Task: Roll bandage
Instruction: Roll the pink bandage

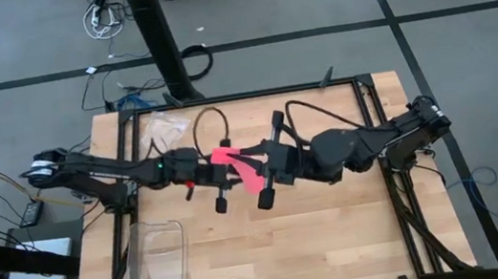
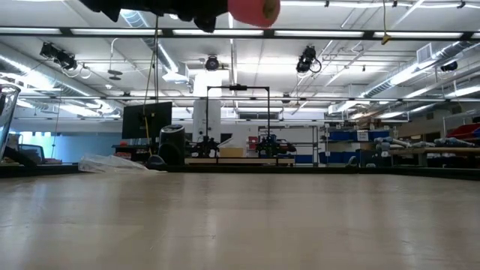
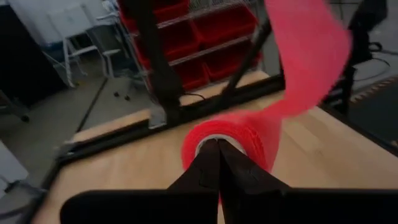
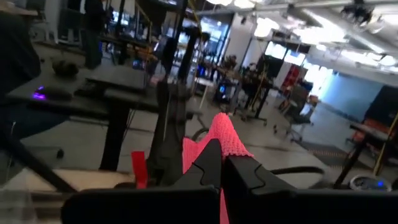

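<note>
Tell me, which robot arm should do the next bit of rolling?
Probably the left. The left gripper is pinching the roll of the bandage, while the right gripper only holds the loose tail taut.

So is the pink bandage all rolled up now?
Only partly. The left gripper pinches a small roll of the bandage, but a loose flat tail runs off to the right gripper, whose fingers pinch its end.
</note>
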### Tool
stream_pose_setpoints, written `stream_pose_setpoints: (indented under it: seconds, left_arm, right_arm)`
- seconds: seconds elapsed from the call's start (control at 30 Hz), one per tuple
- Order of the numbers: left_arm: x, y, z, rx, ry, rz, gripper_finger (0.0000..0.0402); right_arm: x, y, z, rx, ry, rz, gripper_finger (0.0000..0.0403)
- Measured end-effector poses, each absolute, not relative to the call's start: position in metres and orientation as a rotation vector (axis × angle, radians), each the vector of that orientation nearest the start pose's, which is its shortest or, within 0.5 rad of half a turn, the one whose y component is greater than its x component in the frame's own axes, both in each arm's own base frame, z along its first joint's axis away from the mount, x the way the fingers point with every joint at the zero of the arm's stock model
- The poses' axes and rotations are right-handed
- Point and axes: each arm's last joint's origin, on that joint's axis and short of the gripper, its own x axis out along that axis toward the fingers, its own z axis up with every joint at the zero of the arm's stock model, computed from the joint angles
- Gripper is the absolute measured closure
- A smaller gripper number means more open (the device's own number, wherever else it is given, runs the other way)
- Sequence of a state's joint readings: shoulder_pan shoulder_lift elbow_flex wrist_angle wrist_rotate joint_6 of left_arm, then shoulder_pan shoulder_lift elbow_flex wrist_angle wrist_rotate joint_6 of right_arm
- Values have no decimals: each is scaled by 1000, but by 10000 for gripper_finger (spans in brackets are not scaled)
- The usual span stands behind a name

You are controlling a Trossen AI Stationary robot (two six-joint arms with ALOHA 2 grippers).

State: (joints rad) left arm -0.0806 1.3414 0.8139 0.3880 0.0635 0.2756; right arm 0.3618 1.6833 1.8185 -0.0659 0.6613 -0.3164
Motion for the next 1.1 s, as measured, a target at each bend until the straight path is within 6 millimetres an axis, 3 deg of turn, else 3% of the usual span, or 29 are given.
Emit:
stream_pose_setpoints:
  seconds: [0.3, 0.47, 0.8, 0.97, 1.1]
  left_arm:
    - [318, -50, 239, 258, 194, -237, 402]
    - [322, -56, 230, 261, 208, -238, 402]
    - [303, -52, 199, 157, 189, -217, 402]
    - [295, -49, 185, 143, 235, -163, 402]
    - [287, -54, 175, 139, 280, -151, 402]
  right_arm:
    - [367, 120, 412, -273, 120, -348, 403]
    - [362, 133, 395, -297, 153, -405, 403]
    - [348, 157, 378, -284, 186, -432, 403]
    - [349, 155, 368, -281, 205, -439, 403]
    - [355, 141, 368, -275, 209, -473, 403]
